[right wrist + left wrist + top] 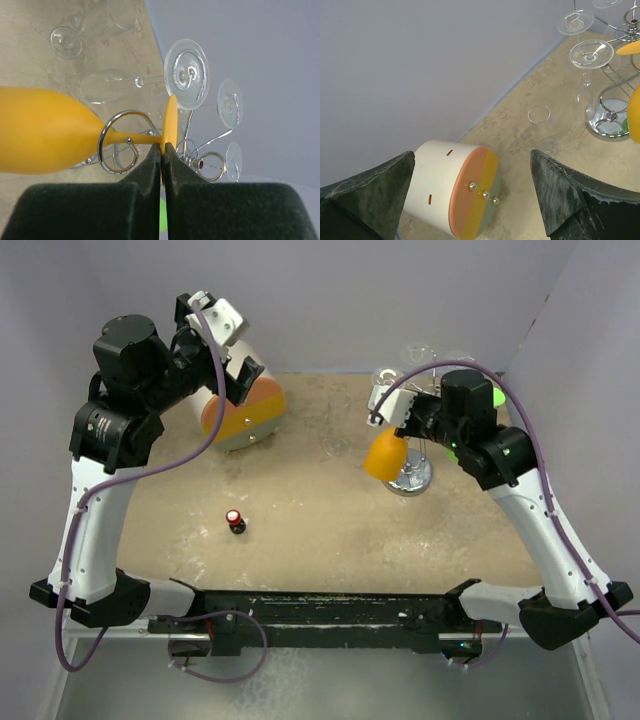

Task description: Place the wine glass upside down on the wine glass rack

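- Up at the wine glass rack [410, 478], bowl down: the yellow wine glass [385, 455], pinched by the edge of its foot in the right tool [163, 150], pads closed tight on that thin disc.
- From the right wrist view, long axis straight across the tool's front: bowl to the left, foot at the pads, stem already threaded inside one curly loop [102, 135] of the rack.
- Probably just needs lowering so the foot rests on the loop, then letting go; right arm on the spot, left arm far off.
- Crowded close beside the foot: clear glasses [187, 75] hanging on neighbouring arms, easy to knock.
- Standing on the table [330, 530] near the chrome base: another clear glass [539, 114].
- Well apart, far left: left tool [472, 155] spread wide and holding nothing, above a white drum [455, 190]; nearer the bases, a small red-capped bottle [235, 521].
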`<state>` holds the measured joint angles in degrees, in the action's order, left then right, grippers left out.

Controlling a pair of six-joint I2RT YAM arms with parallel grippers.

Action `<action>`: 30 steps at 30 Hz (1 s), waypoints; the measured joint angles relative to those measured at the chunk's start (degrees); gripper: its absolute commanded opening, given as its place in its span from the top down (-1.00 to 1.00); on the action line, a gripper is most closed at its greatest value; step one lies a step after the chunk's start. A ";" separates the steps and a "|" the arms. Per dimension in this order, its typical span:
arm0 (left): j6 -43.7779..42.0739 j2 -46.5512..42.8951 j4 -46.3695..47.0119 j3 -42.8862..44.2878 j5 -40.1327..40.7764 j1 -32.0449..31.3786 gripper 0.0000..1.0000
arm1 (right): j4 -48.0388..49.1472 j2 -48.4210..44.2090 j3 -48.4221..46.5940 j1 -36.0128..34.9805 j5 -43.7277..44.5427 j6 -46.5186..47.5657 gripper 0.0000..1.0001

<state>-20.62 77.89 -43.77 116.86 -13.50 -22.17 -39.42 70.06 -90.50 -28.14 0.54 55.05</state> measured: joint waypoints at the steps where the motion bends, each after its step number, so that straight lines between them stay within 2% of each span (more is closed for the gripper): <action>1: 0.00 0.00 0.02 -0.04 0.00 0.00 -0.98 | 0.00 0.00 0.00 -0.11 -0.04 -0.02 1.00; 30: 0.00 0.66 0.00 -0.24 -0.42 0.02 -0.98 | -1.33 0.15 -0.28 -2.23 -3.06 -0.59 1.00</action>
<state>-20.62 78.54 -43.77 116.62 -13.91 -22.15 -40.75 70.22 -90.78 -30.37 -2.52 54.46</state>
